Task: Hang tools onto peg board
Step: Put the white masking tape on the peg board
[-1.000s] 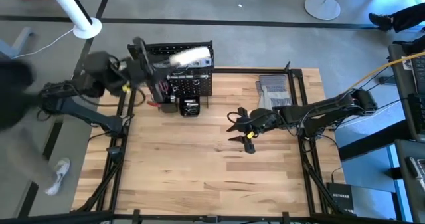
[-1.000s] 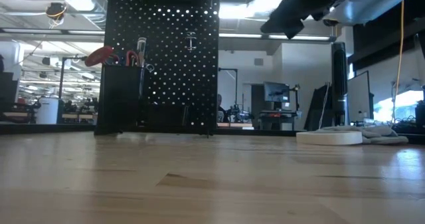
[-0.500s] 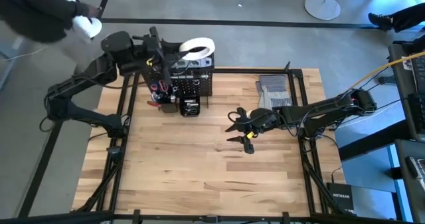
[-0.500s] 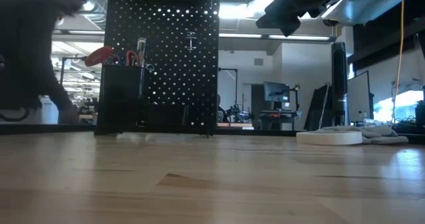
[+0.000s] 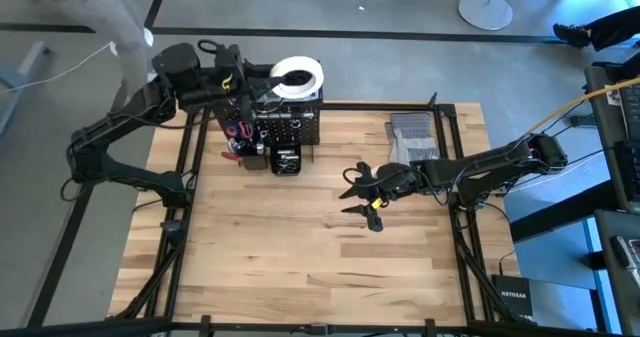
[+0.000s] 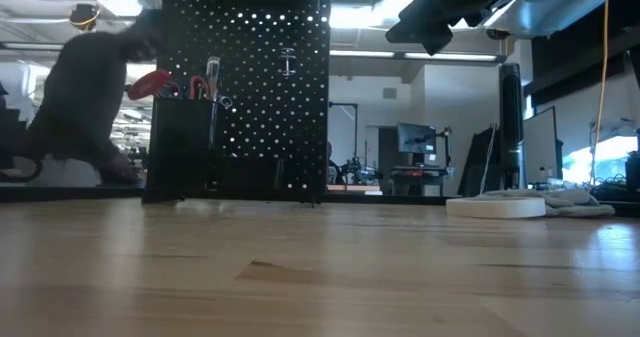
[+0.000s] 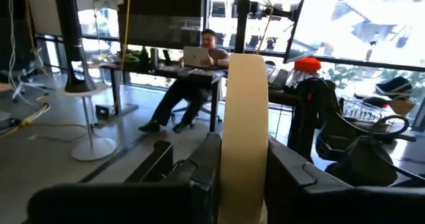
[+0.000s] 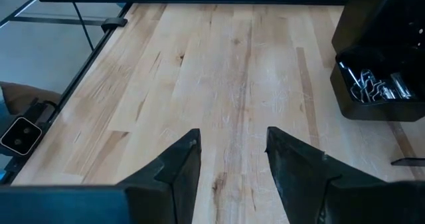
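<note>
Clamped between the left gripper's point(image 7: 242, 177) two dark fingers point(image 7: 199, 174) is the white tape roll point(image 7: 243, 131), its band standing on edge in the left wrist view with a finger pressed to each flat side. From above, the roll point(image 5: 296, 77) shows as a white ring held over the top rear edge of the peg board point(image 5: 285, 117), with the left gripper point(image 5: 252, 77) reaching in from the board's left side. The peg board point(image 6: 246, 87) stands upright at the back left of the wooden table point(image 5: 320, 247); in the low view a small black bin point(image 6: 182, 147) on its front carries red-handled tools point(image 6: 150, 82) and a metal hook point(image 6: 288, 59) hangs higher up on the panel.

Out over the middle of the table, well apart from the board, the right gripper point(image 5: 362, 195) hangs with its jaws parted and nothing between them; its wrist view shows only bare wood between the fingers point(image 8: 174, 167). Grey work gloves point(image 5: 412, 135) lie near the table's back right corner. Behind the board, to the left in the low view, a person in dark clothes point(image 6: 85, 107) bends low.
</note>
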Controlling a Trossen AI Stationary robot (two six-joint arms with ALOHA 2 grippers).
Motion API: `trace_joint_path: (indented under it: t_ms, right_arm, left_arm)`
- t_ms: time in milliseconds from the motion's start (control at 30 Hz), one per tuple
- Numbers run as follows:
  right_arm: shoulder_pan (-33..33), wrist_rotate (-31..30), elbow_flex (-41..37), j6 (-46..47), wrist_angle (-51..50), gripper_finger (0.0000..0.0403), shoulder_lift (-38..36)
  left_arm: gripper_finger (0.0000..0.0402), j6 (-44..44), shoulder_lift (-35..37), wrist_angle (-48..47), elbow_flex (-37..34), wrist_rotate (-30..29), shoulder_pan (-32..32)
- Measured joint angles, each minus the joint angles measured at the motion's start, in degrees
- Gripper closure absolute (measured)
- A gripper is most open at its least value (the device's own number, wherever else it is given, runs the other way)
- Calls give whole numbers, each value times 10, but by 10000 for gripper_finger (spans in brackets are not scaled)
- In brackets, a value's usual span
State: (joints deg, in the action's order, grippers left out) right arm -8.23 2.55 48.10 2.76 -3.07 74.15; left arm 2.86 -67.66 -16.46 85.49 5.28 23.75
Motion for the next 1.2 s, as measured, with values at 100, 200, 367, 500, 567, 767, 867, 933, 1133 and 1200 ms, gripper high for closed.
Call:
trace_joint_path:
  t_ms: [100, 200, 367, 500, 567, 767, 867, 933, 1133, 1200]
  right_arm:
    - [0, 0, 0, 0, 0, 231, 0]
    - [0, 0, 0, 0, 0, 231, 0]
    - [0, 0, 0, 0, 0, 231, 0]
    - [0, 0, 0, 0, 0, 231, 0]
    - [0, 0, 0, 2, 0, 231, 0]
    - [0, 0, 0, 9, 0, 231, 0]
    - [0, 0, 0, 9, 0, 231, 0]
    - [0, 0, 0, 9, -1, 231, 0]
    - [0, 0, 0, 11, 0, 231, 0]
    - [0, 0, 0, 13, -1, 231, 0]
  left_arm:
    - [339, 4, -1, -17, 0, -4, 1]
    - [339, 12, -3, -48, 0, -16, 6]
    - [338, 31, -3, -79, 0, -16, 16]
    - [329, 31, -3, -95, 1, -16, 19]
    - [328, 24, -4, -105, 1, -16, 18]
    - [315, 21, -11, -111, 1, -16, 18]
    - [307, 16, -15, -114, 1, -19, 18]
    - [302, 13, -18, -113, 1, -25, 17]
    - [274, 10, -23, -110, 1, -42, 18]
    - [261, 7, -22, -110, 1, -43, 18]
